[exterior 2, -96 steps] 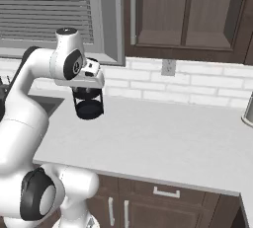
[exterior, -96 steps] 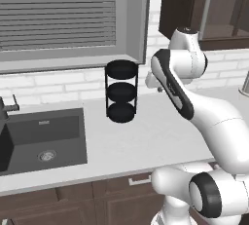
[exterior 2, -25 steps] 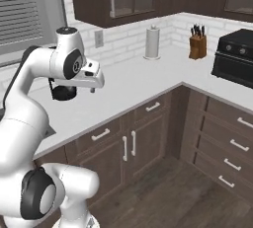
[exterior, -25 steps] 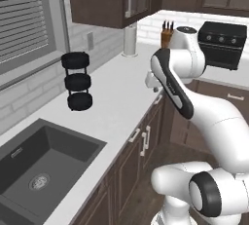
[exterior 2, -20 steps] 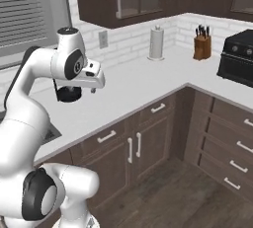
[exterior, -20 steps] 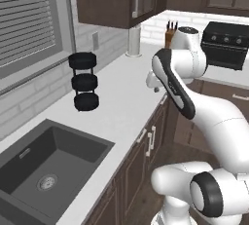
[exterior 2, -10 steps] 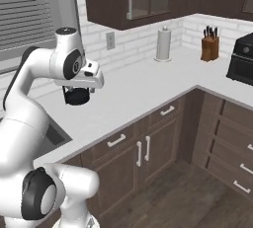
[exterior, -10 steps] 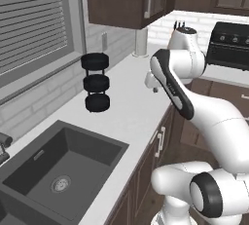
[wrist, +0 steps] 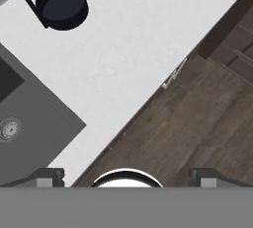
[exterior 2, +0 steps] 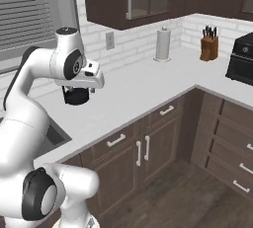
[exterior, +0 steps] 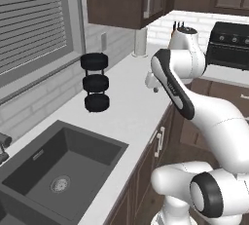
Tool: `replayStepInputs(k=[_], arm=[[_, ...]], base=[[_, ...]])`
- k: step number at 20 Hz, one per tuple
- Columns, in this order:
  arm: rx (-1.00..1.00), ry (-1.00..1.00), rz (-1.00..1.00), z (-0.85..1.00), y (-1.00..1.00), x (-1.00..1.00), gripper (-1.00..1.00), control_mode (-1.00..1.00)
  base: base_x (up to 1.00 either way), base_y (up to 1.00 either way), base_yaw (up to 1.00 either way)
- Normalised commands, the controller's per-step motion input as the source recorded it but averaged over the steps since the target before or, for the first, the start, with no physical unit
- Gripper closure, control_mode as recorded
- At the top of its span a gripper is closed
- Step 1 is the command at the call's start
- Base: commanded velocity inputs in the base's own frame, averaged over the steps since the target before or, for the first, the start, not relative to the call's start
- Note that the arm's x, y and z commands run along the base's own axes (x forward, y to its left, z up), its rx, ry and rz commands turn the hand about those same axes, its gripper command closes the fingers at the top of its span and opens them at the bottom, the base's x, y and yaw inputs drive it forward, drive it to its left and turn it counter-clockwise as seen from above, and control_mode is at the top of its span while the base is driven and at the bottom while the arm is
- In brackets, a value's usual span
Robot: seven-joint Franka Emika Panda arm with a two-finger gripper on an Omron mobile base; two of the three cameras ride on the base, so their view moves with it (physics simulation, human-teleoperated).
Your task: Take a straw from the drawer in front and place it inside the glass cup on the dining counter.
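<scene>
The gripper (wrist: 126, 175) is hanging above the front edge of the white worktop (exterior 2: 148, 86), its jaws standing wide apart with nothing between them; the two dark fingertips (wrist: 47, 176) are sitting well apart at the bottom of the hand view.

A black three-tier rack (exterior: 95, 82) is standing on the worktop near the tiled wall, and its round trays are looking empty. The dark sink (exterior: 58, 165) is lying set into the worktop beside it, its basin bare but for the drain.

A paper towel roll (exterior 2: 163, 44) is standing upright farther along the wall, and a knife block (exterior 2: 208, 47) with dark handles sticking up is sitting in the corner.

Below the worktop, a dark brown drawer (exterior 2: 116, 141) with a silver bar handle is sitting shut, so whether the straw is lying inside cannot be told.
</scene>
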Motion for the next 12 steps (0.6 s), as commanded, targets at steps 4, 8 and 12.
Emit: replayStepInputs(k=[4,8,12], arm=[[0.0,0.0,0.0,0.0,0.0,0.0,-1.0,1.0],[0.03,0.0,0.0,-0.19,-0.09,0.0,-1.0,-1.0],[0.15,0.0,0.0,-0.5,-0.45,0.07,-1.0,-1.0]], base=[[0.0,0.0,0.0],[0.0,0.0,0.0],[0.0,0.0,0.0]])
